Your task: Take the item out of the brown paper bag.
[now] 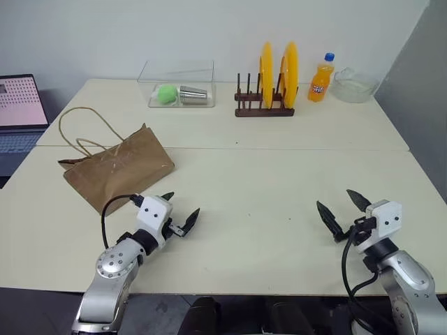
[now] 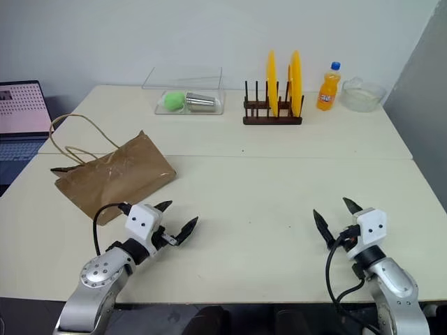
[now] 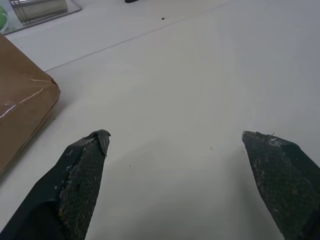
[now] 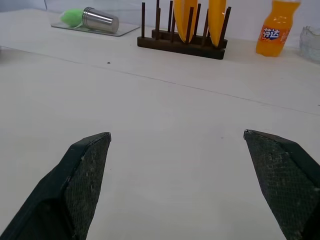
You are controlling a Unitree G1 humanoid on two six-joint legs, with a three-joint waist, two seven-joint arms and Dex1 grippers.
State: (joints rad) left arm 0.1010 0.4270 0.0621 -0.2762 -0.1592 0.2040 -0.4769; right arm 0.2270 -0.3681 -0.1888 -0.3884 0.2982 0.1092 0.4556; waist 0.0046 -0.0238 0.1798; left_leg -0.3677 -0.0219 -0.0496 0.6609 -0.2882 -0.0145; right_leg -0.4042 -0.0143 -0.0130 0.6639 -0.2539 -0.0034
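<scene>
Left gripper [image 1: 179,211] and right gripper [image 1: 342,210] both hung spread wide and empty above the table [image 1: 265,181]; paper bag [image 1: 115,169] lay near the left one; orange soda bottle [image 1: 320,78] label readable.

The brown paper bag [image 1: 119,171] is creased, matt kraft with thin cord handles. The bench [image 1: 279,188] looks smooth and pale, matt. The cup [image 4: 100,20] is brushed metal. The dish rack [image 1: 264,108] is dark wood. The left pincer's fingers [image 3: 82,180] have rough, textured black pads.
</scene>
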